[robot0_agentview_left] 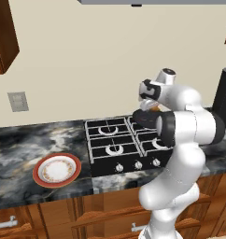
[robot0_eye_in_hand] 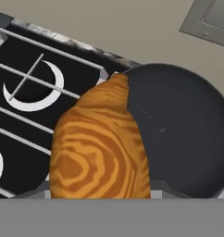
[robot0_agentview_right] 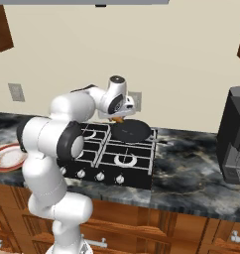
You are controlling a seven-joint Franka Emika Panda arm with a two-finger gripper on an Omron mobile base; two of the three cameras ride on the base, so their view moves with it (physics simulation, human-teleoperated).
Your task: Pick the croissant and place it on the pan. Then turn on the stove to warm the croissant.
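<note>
Golden-brown croissant point(robot0_eye_in_hand: 100, 148) is pinched in the end effector point(robot0_agentview_right: 120, 118), carried above the stove point(robot0_agentview_left: 124, 144) at the pan's point(robot0_eye_in_hand: 183, 134) near rim. Pan centre lies just beyond the pastry; release there looks due.

My arm point(robot0_agentview_right: 52, 149) is glossy white, built of fat rounded segments with black bands at the joints and a grey-capped wrist.

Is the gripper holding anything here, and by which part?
Yes: the gripper holds the croissant beside the pan, above the stove. The fingertips show on either side of the pastry, so it is held by its sides.
</note>
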